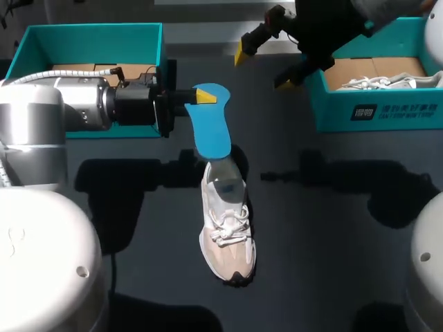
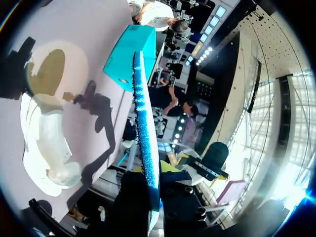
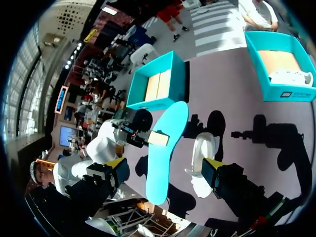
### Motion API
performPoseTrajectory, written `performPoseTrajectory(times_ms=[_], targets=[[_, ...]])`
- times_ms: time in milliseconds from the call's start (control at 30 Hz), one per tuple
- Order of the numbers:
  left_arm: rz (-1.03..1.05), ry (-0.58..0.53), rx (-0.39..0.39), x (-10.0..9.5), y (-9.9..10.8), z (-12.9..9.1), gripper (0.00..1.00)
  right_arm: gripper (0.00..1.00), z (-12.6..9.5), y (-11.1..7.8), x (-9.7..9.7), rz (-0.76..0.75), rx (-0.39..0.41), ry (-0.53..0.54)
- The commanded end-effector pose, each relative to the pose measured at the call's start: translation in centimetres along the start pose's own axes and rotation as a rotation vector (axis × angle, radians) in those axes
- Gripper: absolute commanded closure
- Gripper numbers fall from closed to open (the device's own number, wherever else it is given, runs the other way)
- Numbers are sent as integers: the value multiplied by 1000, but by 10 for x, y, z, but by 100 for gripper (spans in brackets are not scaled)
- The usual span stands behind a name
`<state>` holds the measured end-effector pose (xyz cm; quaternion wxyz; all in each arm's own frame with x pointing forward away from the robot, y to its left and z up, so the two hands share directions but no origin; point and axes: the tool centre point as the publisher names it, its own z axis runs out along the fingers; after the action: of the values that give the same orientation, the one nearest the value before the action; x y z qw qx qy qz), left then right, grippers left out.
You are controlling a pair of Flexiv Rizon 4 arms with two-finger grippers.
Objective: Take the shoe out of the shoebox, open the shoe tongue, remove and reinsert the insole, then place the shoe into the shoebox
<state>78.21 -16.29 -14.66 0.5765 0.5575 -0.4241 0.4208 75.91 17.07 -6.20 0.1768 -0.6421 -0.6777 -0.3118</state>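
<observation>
- Insole [image 1: 211, 131]: blue, clamped near its far end by the left gripper [image 1: 202, 97], whose fingers are closed on its two faces. It is held roughly level, well above the shoe [image 1: 227, 221].
- Shoe: lies on the table [image 1: 332, 263], outside both boxes, laces up and toe toward the robot, roughly midway between the arms.
- Reason for the hold, as judged: gripping one end leaves the rest of the insole free to slide along the inside of the shoe. It is held in line with the shoe, which suits either withdrawal or reinsertion; which of the two cannot be told.
- Right gripper [image 1: 263, 67]: fingers wide apart and holding nothing. It hovers by the corner of the right shoebox [image 1: 374, 114], well apart from the shoe and not steadying it.
- Left shoebox [image 1: 97, 34]: stands behind the left arm with no shoe in it. The right shoebox holds a second shoe [image 1: 387, 81].
- Clearance: bare table lies on both sides of the shoe, and the box walls are well apart from it.
- Risk, as judged: the shoe is unrestrained and may shift if the insole drags.
</observation>
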Motion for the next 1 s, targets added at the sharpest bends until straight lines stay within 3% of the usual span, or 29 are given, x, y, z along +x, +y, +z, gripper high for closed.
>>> performPoseTrajectory(times_ms=[33, 367, 967, 1000], targets=[[26, 6, 18, -2, 0, -1, 100, 0, -7, 0, 5, -5, -4, -56], [139, 1, 45, -4, -6, 2, 100, 0, 1, 0, 32, 0, 42, -243], [235, 13, 72, -3, -9, 4, 100, 0, 1, 0, 32, 0, 42, -243], [235, 13, 72, -3, -9, 4, 100, 0, 4, 0, 35, -24, 31, -315]])
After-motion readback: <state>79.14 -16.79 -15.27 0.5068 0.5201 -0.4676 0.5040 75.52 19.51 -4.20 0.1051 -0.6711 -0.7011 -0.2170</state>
